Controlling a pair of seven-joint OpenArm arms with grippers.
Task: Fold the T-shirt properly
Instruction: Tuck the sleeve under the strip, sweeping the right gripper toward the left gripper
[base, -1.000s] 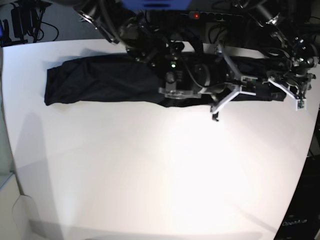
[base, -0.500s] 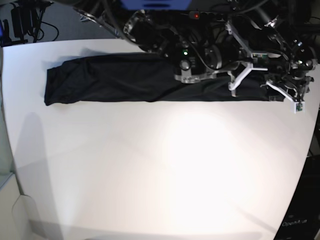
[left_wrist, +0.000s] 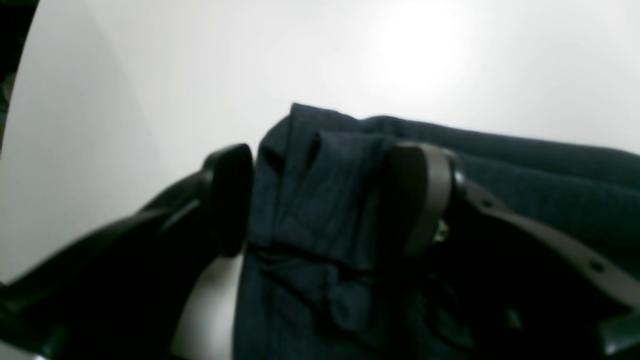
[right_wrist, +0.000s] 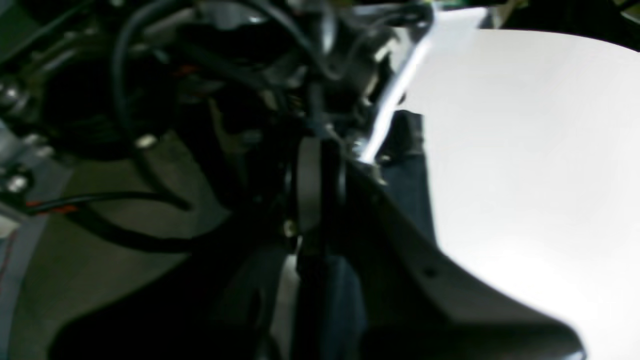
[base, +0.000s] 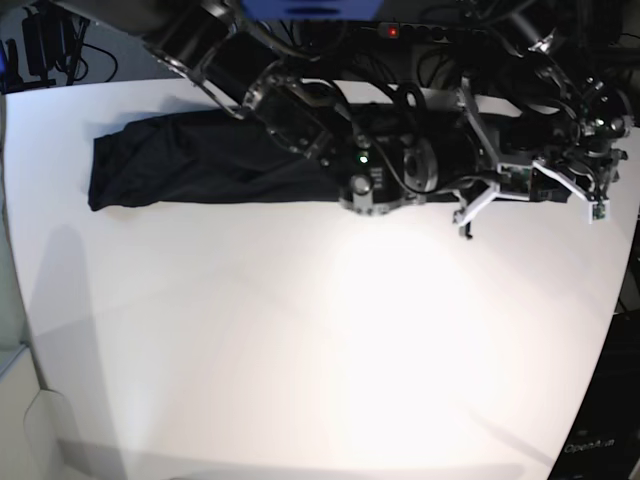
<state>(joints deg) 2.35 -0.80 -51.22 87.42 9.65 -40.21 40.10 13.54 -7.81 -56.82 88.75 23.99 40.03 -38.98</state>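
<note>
A broad white table (base: 300, 340) filled most of the base view, its surface glossy, with a bright glare patch toward the middle. Past its far edge lay grey floor (base: 120, 55) with black cables (base: 60, 50) trailing across it. A power strip (base: 410, 32) showed a red light there.

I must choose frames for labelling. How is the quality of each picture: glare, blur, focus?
Base view: sharp, but glare whitens the table centre, and its edges bend. Left wrist view: soft focus; the T-shirt weave is readable, the left gripper fingers blurred. Right wrist view: heavily blurred and dark; the table side is overexposed.
</note>
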